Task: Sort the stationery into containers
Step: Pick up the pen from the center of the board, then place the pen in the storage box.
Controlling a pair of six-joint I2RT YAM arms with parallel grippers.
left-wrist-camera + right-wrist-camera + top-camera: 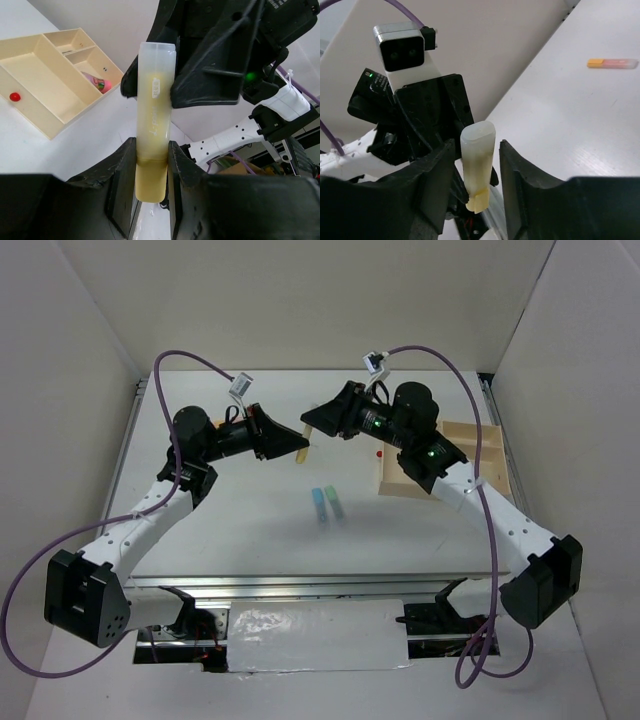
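The left pincer (151,165) is clamped on the lower end of the yellow stick (155,110), held in the air above the desk (250,520), well clear of the tray (40,85). The right pincer (477,165) faces it head-on, its fingers apart on either side of the stick's free end, with a gap showing on both sides in the right wrist view. The two black pincer bodies crowd each other, and each fills much of the other's wrist view. In the tray, a pink stick (94,81) lies in one of the small compartments; from above, the right arm hides part of the tray. A red dot (380,453) sits just beside the tray's left edge. A blue stick (319,503) and a green stick (337,506) lie side by side in mid-desk, below the pincers. An orange stick (612,63) lies alone on the desk, well apart.
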